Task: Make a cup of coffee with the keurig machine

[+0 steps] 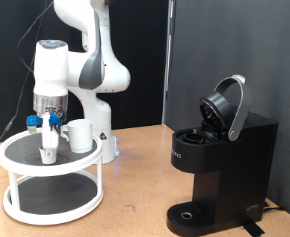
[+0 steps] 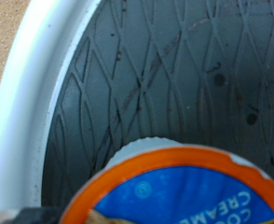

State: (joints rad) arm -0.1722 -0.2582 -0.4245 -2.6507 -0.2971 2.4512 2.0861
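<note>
My gripper (image 1: 46,126) hangs over the top tier of the white round tray table (image 1: 17,148) at the exterior view's left. Its white fingers stand apart, around a small white pod (image 1: 49,151) that stands on the tray's black mat. The wrist view shows the pod (image 2: 188,191) close up, with an orange rim and a blue top. The white cup (image 1: 80,135) stands on the same tier, just right of the pod. The black keurig machine (image 1: 216,163) stands at the exterior view's right with its domed lid (image 1: 227,107) raised open. Its drip tray (image 1: 189,214) is bare.
The tray table has a lower tier (image 1: 51,197) under the top one. The arm's white base (image 1: 98,123) stands right behind the tray. A wooden tabletop (image 1: 135,178) lies between the tray table and the machine. A dark curtain hangs behind.
</note>
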